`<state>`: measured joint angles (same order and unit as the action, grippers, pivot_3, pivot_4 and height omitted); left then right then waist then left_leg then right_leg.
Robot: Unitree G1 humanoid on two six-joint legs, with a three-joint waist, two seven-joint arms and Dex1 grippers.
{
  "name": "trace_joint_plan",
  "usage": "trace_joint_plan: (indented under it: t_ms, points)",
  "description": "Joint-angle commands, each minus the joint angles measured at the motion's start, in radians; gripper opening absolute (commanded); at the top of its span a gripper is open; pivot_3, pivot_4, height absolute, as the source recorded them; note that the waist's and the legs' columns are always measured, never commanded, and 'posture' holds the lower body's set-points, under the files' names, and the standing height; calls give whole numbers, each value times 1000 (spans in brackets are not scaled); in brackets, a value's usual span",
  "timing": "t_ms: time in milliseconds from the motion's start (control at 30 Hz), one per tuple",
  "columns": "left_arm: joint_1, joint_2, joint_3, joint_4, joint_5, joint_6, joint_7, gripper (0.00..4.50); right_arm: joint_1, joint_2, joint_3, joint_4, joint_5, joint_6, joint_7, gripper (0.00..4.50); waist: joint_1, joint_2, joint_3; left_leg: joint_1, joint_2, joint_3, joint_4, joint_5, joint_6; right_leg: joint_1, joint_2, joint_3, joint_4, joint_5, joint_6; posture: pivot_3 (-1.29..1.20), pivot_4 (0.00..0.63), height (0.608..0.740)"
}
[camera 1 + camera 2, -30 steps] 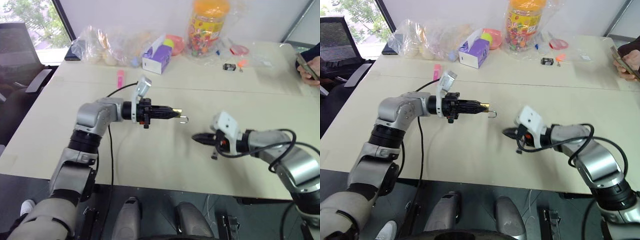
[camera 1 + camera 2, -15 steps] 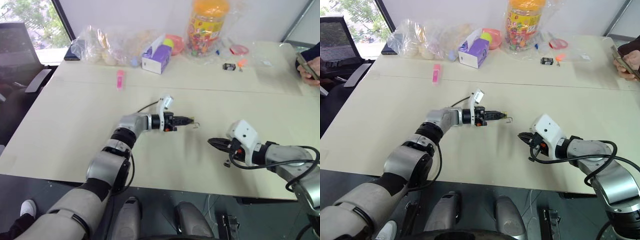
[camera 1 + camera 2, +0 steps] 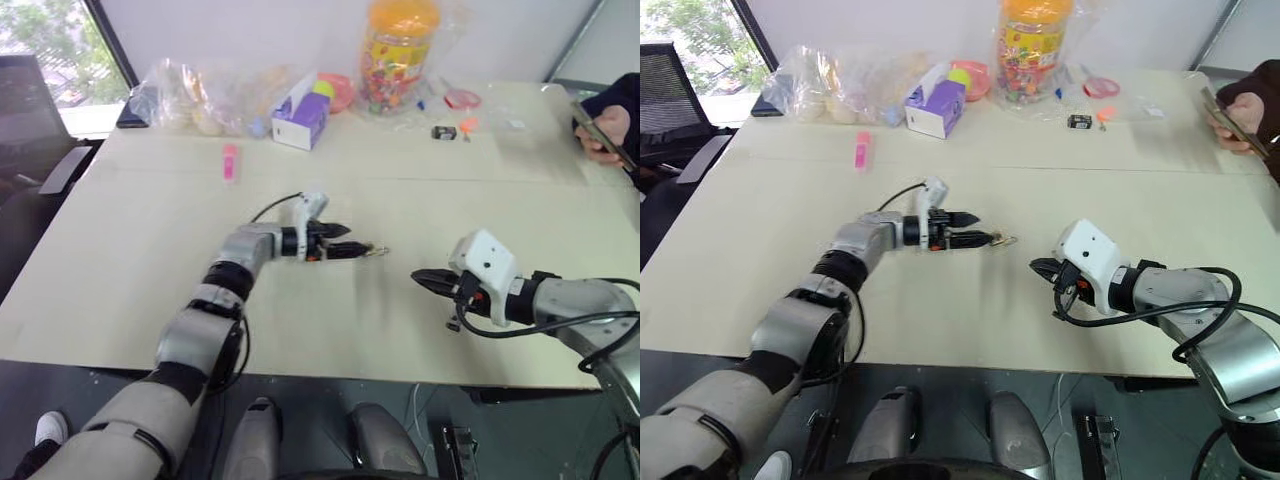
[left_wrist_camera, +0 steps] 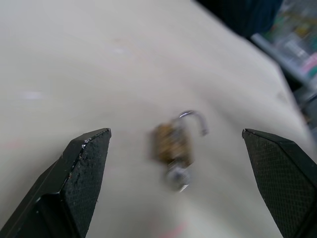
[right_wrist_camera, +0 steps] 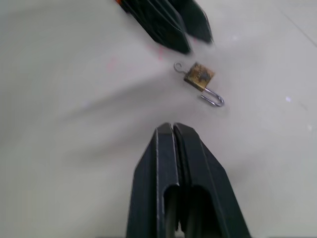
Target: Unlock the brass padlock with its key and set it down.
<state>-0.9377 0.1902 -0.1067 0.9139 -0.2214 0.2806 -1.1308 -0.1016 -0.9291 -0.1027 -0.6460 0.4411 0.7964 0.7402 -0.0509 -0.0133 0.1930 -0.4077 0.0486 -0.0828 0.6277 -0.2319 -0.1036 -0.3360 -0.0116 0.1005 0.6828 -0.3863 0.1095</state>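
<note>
The brass padlock (image 3: 375, 250) lies on the beige table (image 3: 130, 260), tiny and gold, and its silvery shackle (image 4: 195, 119) looks free at one end. A small silvery piece (image 4: 177, 178) sticks out of its base; it looks like the key. My left gripper (image 3: 348, 240) is open just short of the padlock and low over the table, and nothing touches its fingers (image 4: 84, 163). My right gripper (image 3: 415, 275) is shut and empty a little to the right, pointing toward the padlock (image 5: 199, 77).
Along the far edge stand an orange-lidded jar (image 3: 397, 50), a purple box (image 3: 300, 108) and plastic bags (image 3: 200, 90). A pink item (image 3: 230, 162) and a small black gadget (image 3: 443, 131) lie nearer. A person's hand holds a phone (image 3: 600, 135) at the far right.
My left gripper sank to the table and opened, letting go of the padlock, which now lies there. The right gripper rose a little and stayed shut.
</note>
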Motion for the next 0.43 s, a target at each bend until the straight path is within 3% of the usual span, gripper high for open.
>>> trace_joint_plan:
  t_ms: [33, 233, 433]
  points:
    - [63, 77, 1, -179, 5, 23, -35, 4455, -11, -36, -34, 14, -11, -41, 36, 0, 6, 0, 0, -1, 0, 0, 0, 0, 0, -1, 0, 0, 0, 0, 0, 0, 150, 740]
    - [214, 212, 6, -542, -51, 153, -86, 4455, -32, -77, -52, 59, -14, -78, 86, 0, 20, -1, 1, -4, -1, 1, 1, 0, 0, -2, -2, 0, -1, 0, 0, 0, 150, 740]
    - [307, 302, 29, -760, -115, 241, -98, 4455, -48, -74, -36, 77, -25, -99, 96, 0, 38, -1, 1, -4, 0, 1, 2, 0, 0, -2, -2, 0, -1, 0, 0, 0, 150, 740]
